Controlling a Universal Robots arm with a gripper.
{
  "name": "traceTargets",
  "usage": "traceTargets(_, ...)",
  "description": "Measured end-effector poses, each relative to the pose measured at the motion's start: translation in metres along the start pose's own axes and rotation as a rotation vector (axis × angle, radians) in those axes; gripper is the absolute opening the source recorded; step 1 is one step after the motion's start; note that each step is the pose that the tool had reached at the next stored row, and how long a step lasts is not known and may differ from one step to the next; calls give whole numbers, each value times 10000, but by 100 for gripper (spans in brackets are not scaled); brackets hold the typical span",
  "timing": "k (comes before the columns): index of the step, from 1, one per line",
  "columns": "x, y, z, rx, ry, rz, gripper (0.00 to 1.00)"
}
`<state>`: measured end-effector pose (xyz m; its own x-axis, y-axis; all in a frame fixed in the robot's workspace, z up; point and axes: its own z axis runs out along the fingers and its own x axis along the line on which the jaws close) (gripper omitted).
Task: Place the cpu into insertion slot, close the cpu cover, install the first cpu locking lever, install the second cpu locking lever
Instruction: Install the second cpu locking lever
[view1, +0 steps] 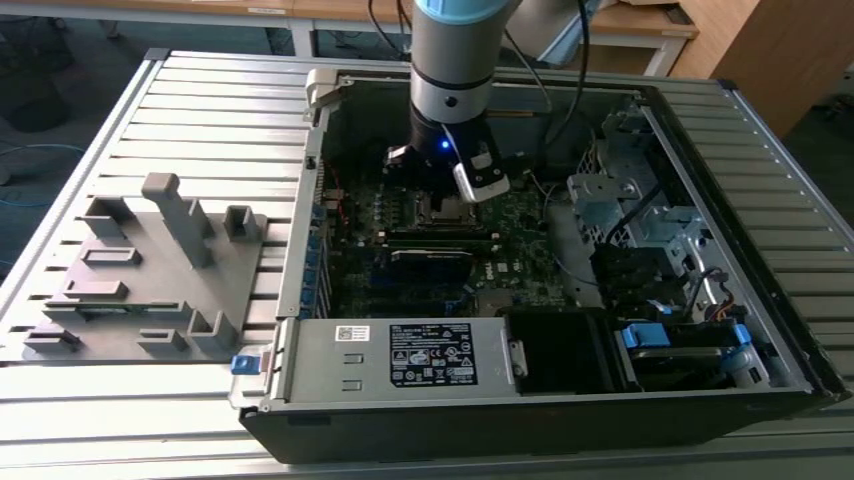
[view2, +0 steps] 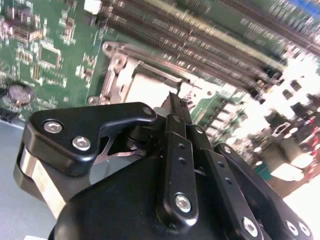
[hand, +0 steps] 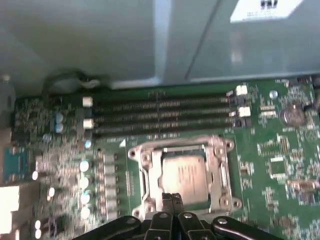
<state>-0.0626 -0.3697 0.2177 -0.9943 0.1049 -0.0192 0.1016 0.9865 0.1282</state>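
The cpu (hand: 184, 176) already sits in the insertion slot (hand: 150, 172) mid-motherboard, framed by the cpu cover (hand: 220, 170). The hand (hand: 172, 199), fingers pinched together and empty, hovers at the socket's edge; judging by this, lever work needs a precise downward press

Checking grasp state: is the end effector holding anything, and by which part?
Nothing held. The end effector is shut with nothing between its fingers, at the edge of the cpu cover; the cpu sits in the socket.

- Exterior view: even, fairly bright light, dim inside the computer case (view1: 747, 330)
- Both wrist views soft and blurred
- Second wrist view: white glare washes out the motherboard (view2: 300, 80) edge
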Motion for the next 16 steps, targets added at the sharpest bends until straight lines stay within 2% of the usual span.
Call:
traceTargets(2,-7,56,11,73,-8,-2,10)
traceTargets(6,-94,90,19,240,-25,2,10)
traceTargets(9,-145,110,24,253,-26,0,10)
traceTargets(16,-152,112,24,253,-26,1,10)
